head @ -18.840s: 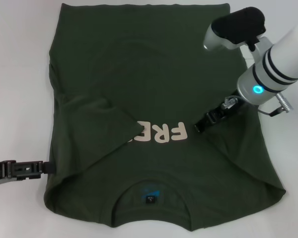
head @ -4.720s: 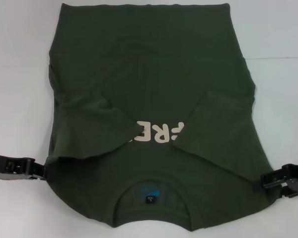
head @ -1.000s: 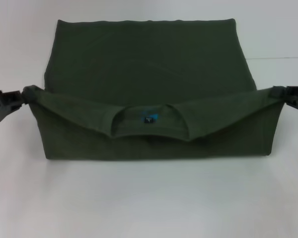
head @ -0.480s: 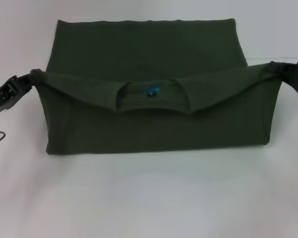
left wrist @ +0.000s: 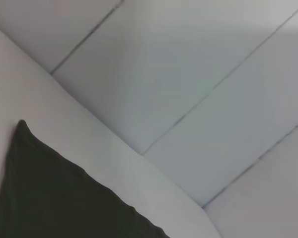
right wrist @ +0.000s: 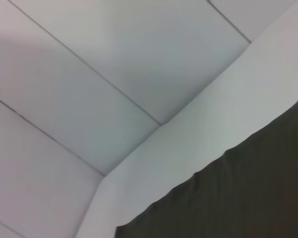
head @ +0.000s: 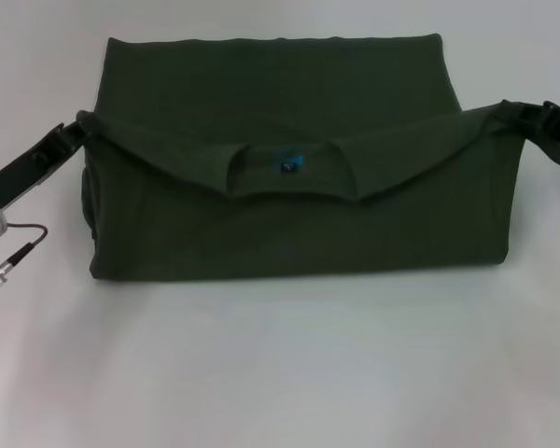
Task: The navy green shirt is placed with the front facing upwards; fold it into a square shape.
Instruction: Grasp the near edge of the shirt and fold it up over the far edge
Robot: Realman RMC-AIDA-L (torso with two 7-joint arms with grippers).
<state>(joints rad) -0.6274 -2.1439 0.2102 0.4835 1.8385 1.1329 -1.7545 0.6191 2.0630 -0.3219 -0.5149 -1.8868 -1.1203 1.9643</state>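
- Left gripper (head: 77,132), a black claw at the left edge of the head view, is pinched onto the left shoulder corner of the navy green shirt (head: 299,224), a large dark olive-green cotton T-shirt
- The shirt lies on the white table (head: 280,373), its collar half lifted and doubled toward the far hem; the ribbed round collar (head: 285,173) with its blue label faces up at centre
- The held edge sags between the two corners: judged soft, light and limp, likely to wrinkle if tension drops
- Best hold is judged to be the shoulder corners, kept level and taut
- Right gripper (head: 527,117), black, at the right edge, is clamped onto the right shoulder corner
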